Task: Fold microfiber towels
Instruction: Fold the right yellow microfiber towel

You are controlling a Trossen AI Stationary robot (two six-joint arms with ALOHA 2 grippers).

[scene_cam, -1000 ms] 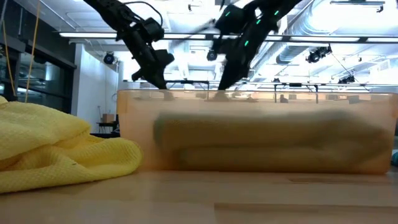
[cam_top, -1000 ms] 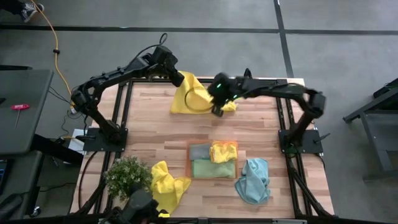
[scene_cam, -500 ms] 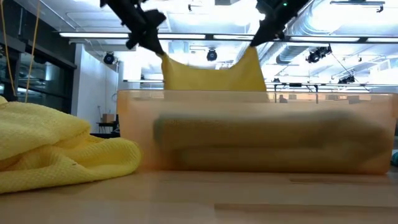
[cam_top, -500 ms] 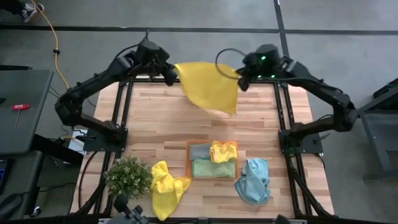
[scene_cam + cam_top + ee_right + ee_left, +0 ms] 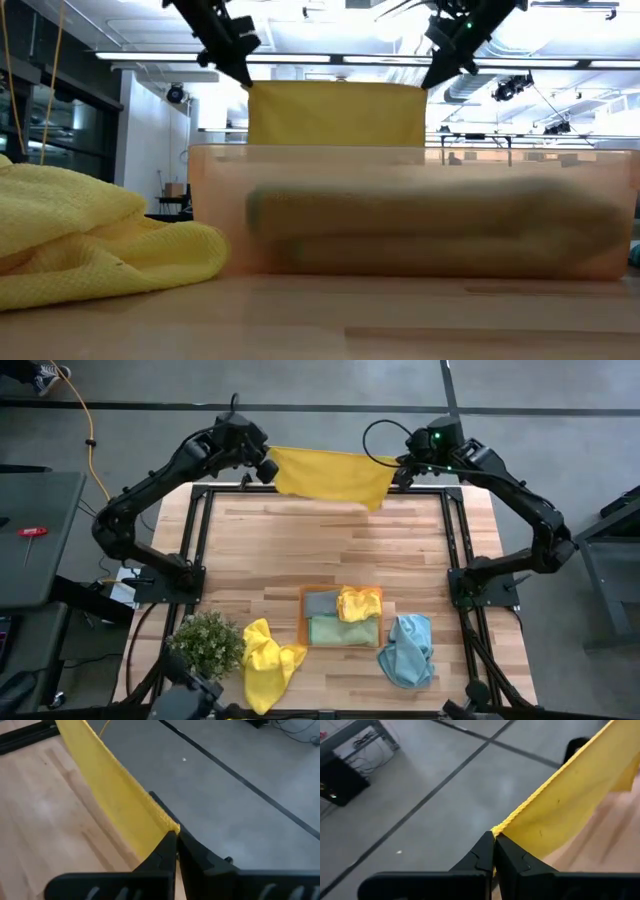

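Note:
A bright yellow towel hangs spread between my two grippers above the table's far edge; it also shows in the low view. My left gripper is shut on its left top corner and my right gripper on its right top corner. Another yellow towel lies crumpled at the near left. A light blue towel lies crumpled at the near right. Folded grey-blue, pale green and yellow towels lie on an orange tray. My left gripper pinches the towel's top corner between its two fingertips, right at the hemmed edge. The towel hangs below, lifted clear, its top edge drawn taut toward the other gripper. My right gripper pinches the opposite top corner between its two fingertips, at the hemmed edge. The towel hangs below the fingers, lifted clear, top edge taut.
A small potted plant stands at the near left corner. The orange tray's wall fills the low view's middle. Bare wood tabletop lies between the hanging towel and the tray. Black frame rails run along both table sides.
Both grippers have risen higher above the tabletop and moved apart toward the table's far edge, left going left, right going right. The yellow towel, bunched on the table a second ago, has been lifted clear and spread out flat, its top edge drawn taut.

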